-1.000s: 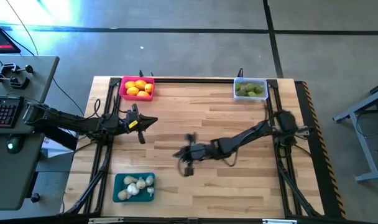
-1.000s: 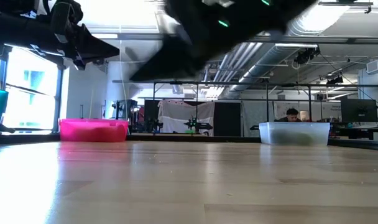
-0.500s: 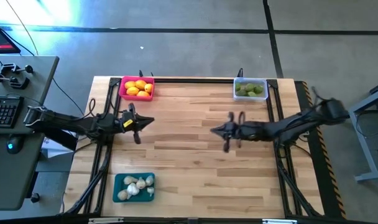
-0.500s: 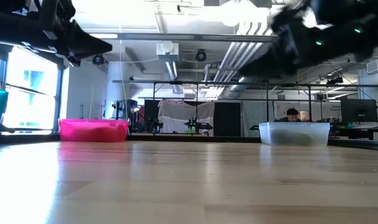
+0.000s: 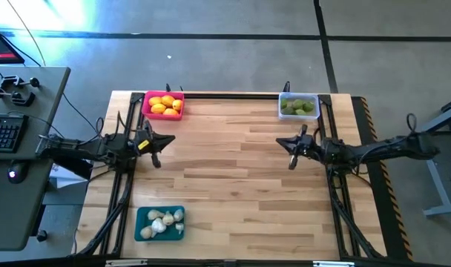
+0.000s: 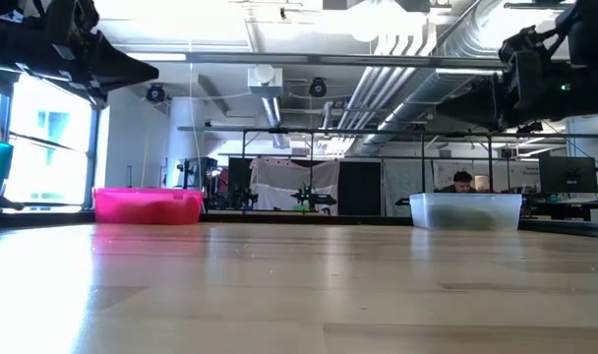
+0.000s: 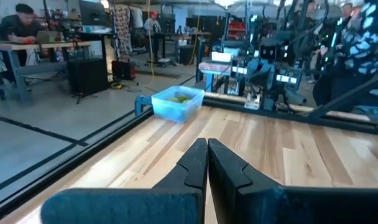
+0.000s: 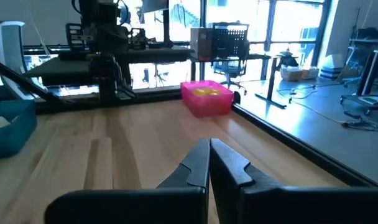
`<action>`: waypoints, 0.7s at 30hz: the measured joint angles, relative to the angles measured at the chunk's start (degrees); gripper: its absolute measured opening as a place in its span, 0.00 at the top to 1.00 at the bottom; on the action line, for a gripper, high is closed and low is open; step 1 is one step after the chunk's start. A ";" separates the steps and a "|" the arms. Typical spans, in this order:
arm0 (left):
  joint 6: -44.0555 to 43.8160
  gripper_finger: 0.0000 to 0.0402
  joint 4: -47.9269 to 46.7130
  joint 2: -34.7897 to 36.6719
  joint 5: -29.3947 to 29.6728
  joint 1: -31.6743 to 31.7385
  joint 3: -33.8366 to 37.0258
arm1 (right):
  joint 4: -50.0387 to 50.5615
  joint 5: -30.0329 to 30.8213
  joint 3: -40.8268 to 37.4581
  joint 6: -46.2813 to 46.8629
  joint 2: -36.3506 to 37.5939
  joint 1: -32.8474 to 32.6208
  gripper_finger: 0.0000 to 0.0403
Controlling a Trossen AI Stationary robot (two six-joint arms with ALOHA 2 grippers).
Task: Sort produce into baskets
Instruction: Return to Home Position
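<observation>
The pink basket (image 5: 164, 104) at the table's far left holds yellow-orange fruits (image 5: 165, 104). The clear basket (image 5: 298, 107) at the far right holds green fruits (image 5: 297, 107). The teal basket (image 5: 160, 223) at the near left holds white garlic bulbs (image 5: 160, 222). My left gripper (image 5: 163, 141) is shut and empty, above the table's left side, near the pink basket. My right gripper (image 5: 288, 144) is shut and empty, above the table's right side, on the near side of the clear basket. The shut fingers show in the left wrist view (image 7: 207, 163) and the right wrist view (image 8: 209, 160).
Black frame rails (image 5: 326, 126) run along the table's left, right and far edges. Bare wood (image 5: 233, 170) lies between the two grippers. A desk with a keyboard (image 5: 3, 133) stands left of the table. A person (image 6: 463, 182) sits in the room beyond the table.
My right gripper has swept from the table's middle toward the right edge and somewhat toward the far edge, its arm drawing back. My left gripper has drawn back a little toward the table's left edge. The baskets and produce have kept still.
</observation>
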State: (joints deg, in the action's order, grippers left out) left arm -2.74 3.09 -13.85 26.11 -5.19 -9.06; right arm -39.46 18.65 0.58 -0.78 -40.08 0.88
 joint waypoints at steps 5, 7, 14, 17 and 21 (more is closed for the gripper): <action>-0.36 1.00 -3.97 4.26 -0.78 -0.02 0.02 | 9.95 -0.02 0.02 0.49 7.50 1.27 1.00; -1.57 1.00 -4.69 5.91 -0.45 -0.02 0.66 | 14.92 0.62 0.00 1.03 10.43 1.52 1.00; -1.86 1.00 -2.10 13.72 1.42 -0.03 7.15 | 28.35 4.18 0.00 0.89 22.75 1.52 1.00; 0.33 1.00 -1.89 13.69 1.80 -0.58 7.09 | 35.98 6.46 0.00 2.19 29.08 1.52 1.00; 0.88 1.00 -2.99 13.65 2.50 -0.61 7.04 | 35.64 5.35 0.00 -0.93 33.87 1.84 1.00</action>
State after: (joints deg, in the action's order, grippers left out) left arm -1.86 0.10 -0.21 28.61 -5.80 -2.02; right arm -3.82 23.99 0.58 -1.72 -6.21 2.72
